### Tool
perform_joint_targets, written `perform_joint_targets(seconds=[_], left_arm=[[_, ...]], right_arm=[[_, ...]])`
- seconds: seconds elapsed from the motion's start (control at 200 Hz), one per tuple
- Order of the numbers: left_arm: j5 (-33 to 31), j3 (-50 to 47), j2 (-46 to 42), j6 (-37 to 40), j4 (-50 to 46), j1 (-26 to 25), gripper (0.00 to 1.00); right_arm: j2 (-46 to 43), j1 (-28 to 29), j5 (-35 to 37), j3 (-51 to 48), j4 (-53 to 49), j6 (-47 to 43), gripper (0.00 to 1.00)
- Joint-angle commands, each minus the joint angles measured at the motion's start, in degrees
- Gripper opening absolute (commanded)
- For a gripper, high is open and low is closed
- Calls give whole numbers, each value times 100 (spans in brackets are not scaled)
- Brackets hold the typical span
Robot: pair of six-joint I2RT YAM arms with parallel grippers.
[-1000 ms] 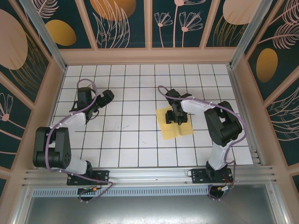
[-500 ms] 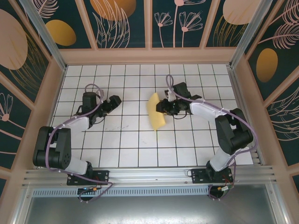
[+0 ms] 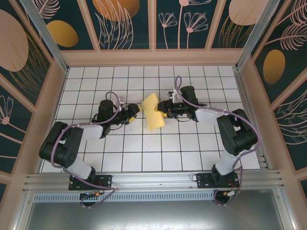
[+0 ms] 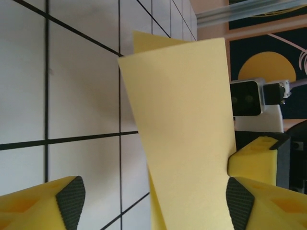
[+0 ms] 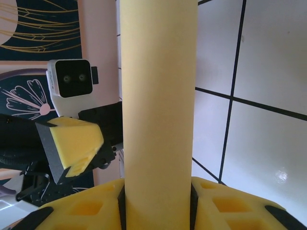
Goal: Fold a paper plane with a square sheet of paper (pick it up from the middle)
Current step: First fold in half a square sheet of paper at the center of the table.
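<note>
The thin pale-yellow square sheet of paper (image 3: 154, 114) hangs curved above the centre of the white gridded table (image 3: 144, 153), clamped in the right gripper (image 3: 166, 111). The left gripper (image 3: 135, 113), fingers apart, straddles its left edge.

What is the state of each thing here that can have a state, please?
square sheet of paper: held up, curled, not lying flat.
right gripper: shut on the square sheet of paper.
left gripper: open, jaws on either side of the paper.

square sheet of paper (image 5: 158, 96) | clamped between right fingers (image 5: 230, 206) (curled, upright)
</note>
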Motion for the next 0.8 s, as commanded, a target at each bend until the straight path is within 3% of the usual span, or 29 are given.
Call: perform_joint_targets(seconds=[0.0,0.295,0.796], left_arm=[[136,71,223,-445,873,-109,76],[179,248,494,-452,1007,-252,74],[174,184,834,-835,1823,-339,43]], right_arm=[[92,-34,-297,-165,579,322,38],[153,-14,-452,-247,671,474,46],[349,-16,-491,-361,951,941,49]])
